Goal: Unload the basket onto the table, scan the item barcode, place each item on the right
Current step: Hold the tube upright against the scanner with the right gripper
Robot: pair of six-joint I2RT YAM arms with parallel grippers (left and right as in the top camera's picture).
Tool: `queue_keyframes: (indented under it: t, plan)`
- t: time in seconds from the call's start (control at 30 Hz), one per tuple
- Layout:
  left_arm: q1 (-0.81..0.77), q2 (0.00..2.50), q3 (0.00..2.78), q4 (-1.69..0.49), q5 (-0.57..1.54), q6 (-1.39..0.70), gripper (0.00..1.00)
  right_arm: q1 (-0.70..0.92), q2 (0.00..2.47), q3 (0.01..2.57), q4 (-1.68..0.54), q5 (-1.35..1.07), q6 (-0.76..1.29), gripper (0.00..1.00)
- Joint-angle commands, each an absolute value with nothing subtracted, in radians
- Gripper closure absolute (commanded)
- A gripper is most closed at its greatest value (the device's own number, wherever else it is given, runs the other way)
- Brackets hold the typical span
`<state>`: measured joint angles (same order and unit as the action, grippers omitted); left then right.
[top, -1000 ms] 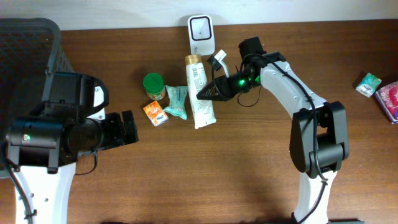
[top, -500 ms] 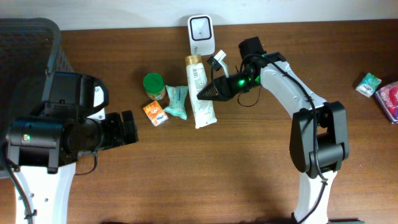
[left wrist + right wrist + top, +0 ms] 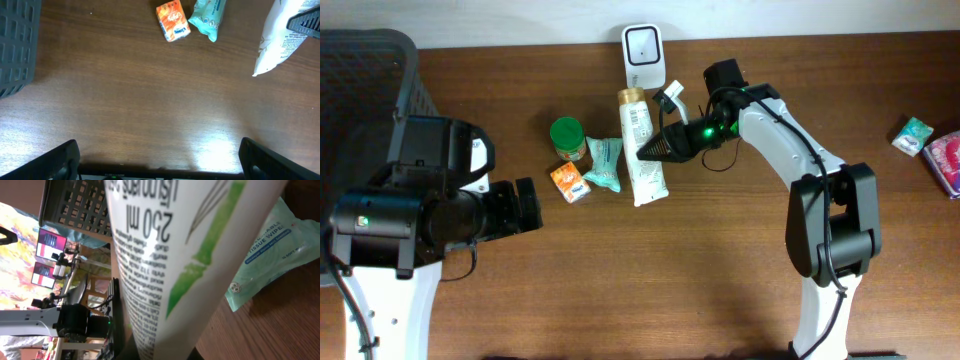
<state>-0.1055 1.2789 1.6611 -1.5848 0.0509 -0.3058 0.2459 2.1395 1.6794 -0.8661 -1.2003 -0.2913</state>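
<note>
A white tube [image 3: 642, 150] with a gold cap is held above the wooden table, its cap end pointing at the white barcode scanner [image 3: 643, 50] at the back edge. My right gripper [image 3: 658, 148] is shut on the tube's right edge near its middle. In the right wrist view the tube [image 3: 165, 255] fills the frame, printed side showing, and runs down between the jaws of the right gripper [image 3: 160, 352]. My left gripper [image 3: 525, 205] stands open over bare wood at the left, well apart from the items. In the left wrist view the left gripper [image 3: 160, 165] holds nothing.
A green-lidded jar [image 3: 567, 138], an orange pack [image 3: 570, 183] and a teal wipes pack [image 3: 603, 163] lie just left of the tube. A black basket [image 3: 365, 70] stands at the far left. A small teal pack [image 3: 913, 135] and a pink pack [image 3: 948, 160] sit at the far right.
</note>
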Motion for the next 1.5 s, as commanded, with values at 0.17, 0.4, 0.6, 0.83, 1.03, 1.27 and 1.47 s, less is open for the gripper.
queue_keyframes:
  t: [0.17,0.4,0.6,0.83,1.03,1.27,1.47]
  plan:
    - [-0.104,1.269,1.665,-1.584,0.044,-0.297,0.01,0.255,2.117,1.719,-0.866,-1.16,-0.242,0.96]
    - [-0.104,1.269,1.665,-1.584,0.044,-0.297,0.01,0.255,2.118,1.719,-0.932,-1.127,-0.243,0.96]
    - [-0.104,1.269,1.665,-1.584,0.044,-0.297,0.01,0.255,2.117,1.718,-0.939,-1.124,-0.243,0.96]
    - [-0.104,1.269,1.665,-1.584,0.044,-0.297,0.01,0.255,2.118,1.718,-0.938,-1.124,-0.243,0.96]
    - [-0.104,1.269,1.665,-1.584,0.044,-0.297,0.01,0.255,2.118,1.718,-0.938,-1.123,-0.243,0.96]
    - [-0.104,1.269,1.665,-1.584,0.044,-0.297,0.01,0.255,2.117,1.718,-0.932,-1.119,-0.258,0.96]
    - [-0.104,1.269,1.665,-1.584,0.044,-0.297,0.01,0.255,2.117,1.718,-0.84,-1.048,-0.329,0.96]
